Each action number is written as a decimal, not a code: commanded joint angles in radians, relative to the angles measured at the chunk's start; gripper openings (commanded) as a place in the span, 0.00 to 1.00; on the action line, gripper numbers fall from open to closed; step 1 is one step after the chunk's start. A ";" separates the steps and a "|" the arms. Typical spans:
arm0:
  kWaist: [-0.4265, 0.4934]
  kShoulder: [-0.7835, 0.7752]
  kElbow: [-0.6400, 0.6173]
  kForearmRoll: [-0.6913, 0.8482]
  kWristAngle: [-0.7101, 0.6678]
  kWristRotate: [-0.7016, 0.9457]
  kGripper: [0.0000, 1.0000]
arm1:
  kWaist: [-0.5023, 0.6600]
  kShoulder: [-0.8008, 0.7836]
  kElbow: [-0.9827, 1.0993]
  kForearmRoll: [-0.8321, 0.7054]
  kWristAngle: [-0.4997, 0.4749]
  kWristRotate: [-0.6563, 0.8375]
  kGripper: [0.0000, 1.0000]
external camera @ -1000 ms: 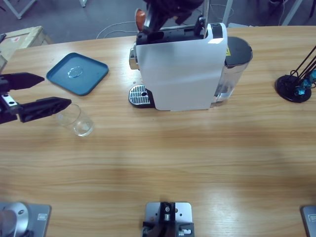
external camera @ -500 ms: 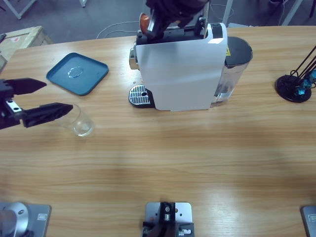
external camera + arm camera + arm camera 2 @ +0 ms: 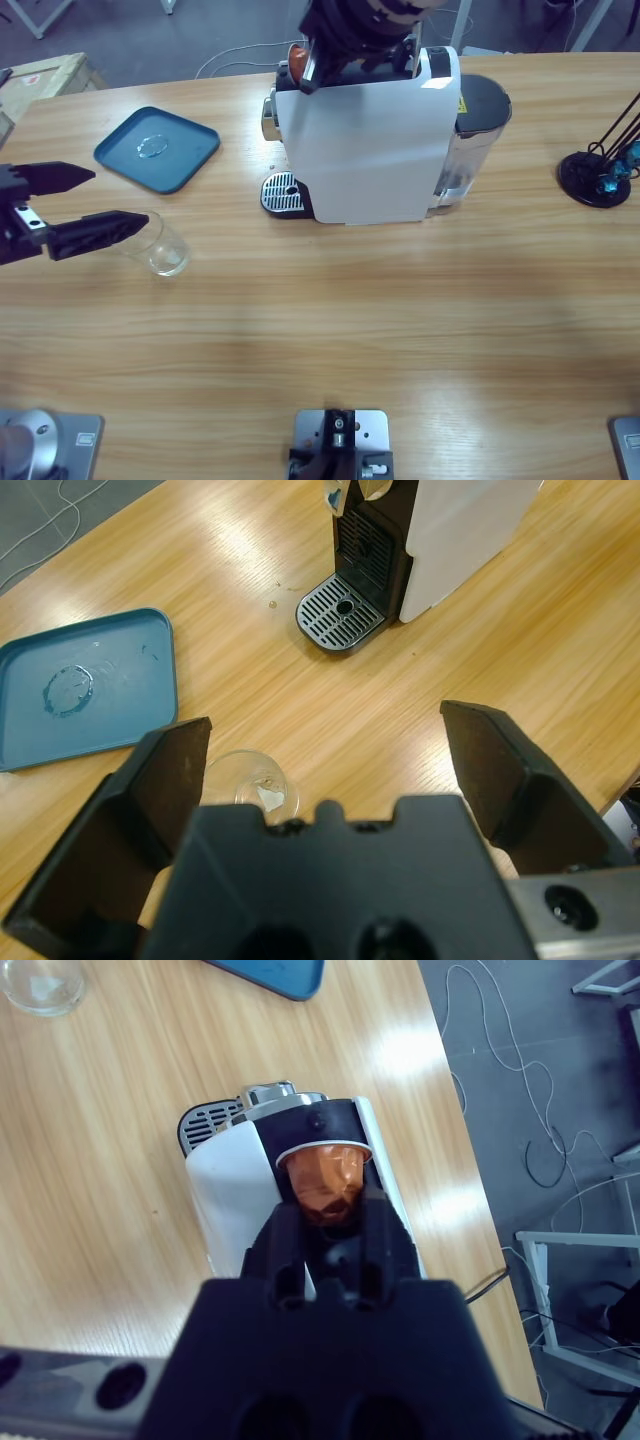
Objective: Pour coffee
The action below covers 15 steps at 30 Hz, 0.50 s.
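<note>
A white coffee machine [image 3: 365, 145] stands at the table's far middle, its drip tray [image 3: 281, 193] facing left. My right gripper [image 3: 312, 58] hovers over the machine's top, shut on an orange capsule [image 3: 297, 53]. In the right wrist view the capsule [image 3: 325, 1180] sits between the jaws of the right gripper [image 3: 328, 1210], just above the machine's black top slot [image 3: 318, 1125]. An empty clear glass [image 3: 162, 245] stands on the table at the left. My left gripper [image 3: 120, 197] is open beside it, and in the left wrist view the glass [image 3: 250, 783] lies low between the jaws of the left gripper [image 3: 325, 730].
A blue tray [image 3: 157, 148] with a wet patch lies at the far left, beyond the glass. A black stand [image 3: 596, 175] with blue pieces is at the right edge. The machine's water tank [image 3: 478, 130] juts out on its right side.
The right gripper has carried the orange capsule a little to the right, closer over the machine's top. The left gripper has shifted slightly toward the glass.
</note>
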<state>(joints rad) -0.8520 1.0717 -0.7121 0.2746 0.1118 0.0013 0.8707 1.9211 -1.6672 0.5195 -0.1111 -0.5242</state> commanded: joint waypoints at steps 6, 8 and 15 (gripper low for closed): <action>0.002 -0.007 0.044 0.004 -0.011 -0.014 0.99 | -0.001 0.041 0.036 -0.007 -0.068 0.038 1.00; 0.002 -0.007 0.045 0.004 -0.011 -0.015 0.99 | 0.006 0.023 0.025 -0.011 -0.090 0.042 1.00; 0.002 -0.010 0.045 -0.002 -0.012 -0.022 0.99 | 0.153 -0.117 0.050 -0.018 -0.009 0.279 0.03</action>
<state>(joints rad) -0.8520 1.0717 -0.7051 0.2746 0.1109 -0.0083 0.8903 1.9117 -1.6665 0.5045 -0.1906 -0.4570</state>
